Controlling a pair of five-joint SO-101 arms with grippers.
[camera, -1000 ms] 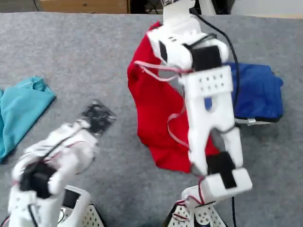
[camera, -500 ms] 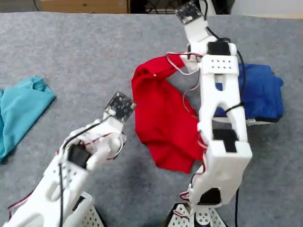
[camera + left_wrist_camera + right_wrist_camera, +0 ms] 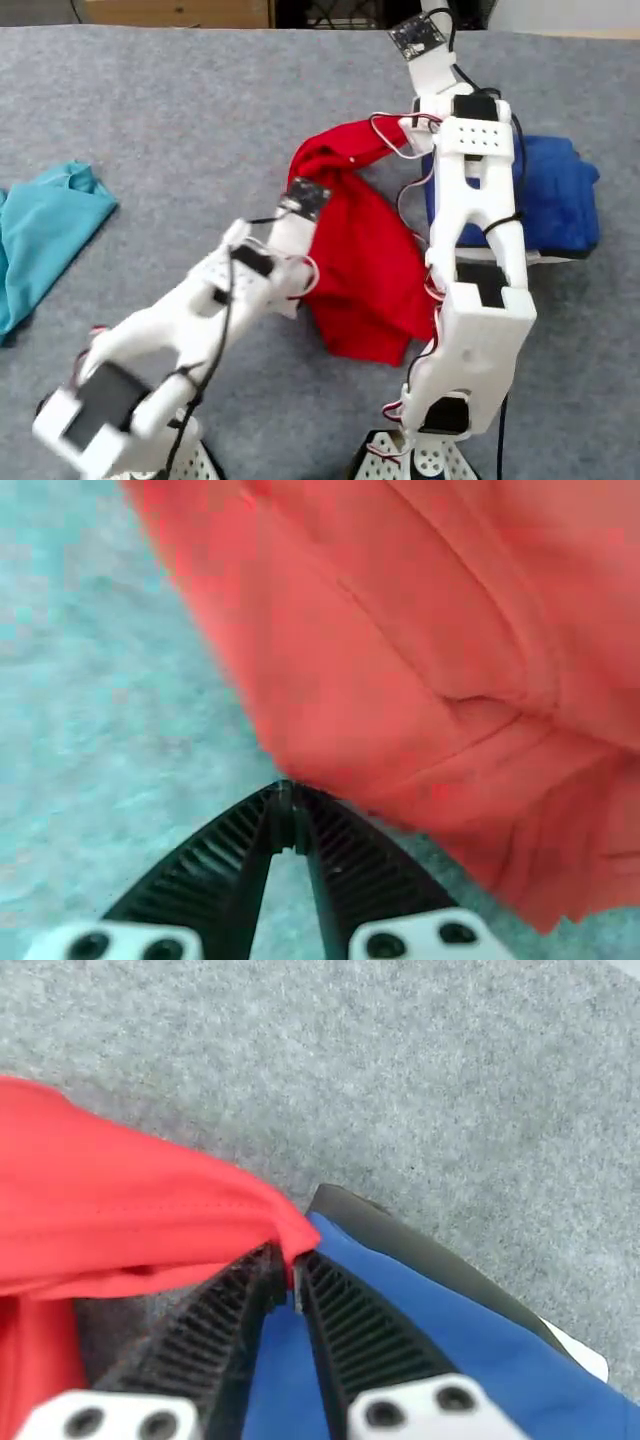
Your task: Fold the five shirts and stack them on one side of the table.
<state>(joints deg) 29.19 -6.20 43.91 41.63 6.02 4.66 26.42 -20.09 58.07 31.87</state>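
While our right fingers (image 3: 232, 1312) pinch the red shirt (image 3: 365, 255) by its far corner, our left fingers (image 3: 232, 858) (closed, seemingly empty) meet its side edge, cloth lying ahead.

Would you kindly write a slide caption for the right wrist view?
Right claw shut on an edge of the red shirt, beside the blue shirt on the grey table.

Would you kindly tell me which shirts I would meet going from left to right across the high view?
From the left: crumpled teal cloth shirt → red cloth shirt → folded blue cloth shirt.
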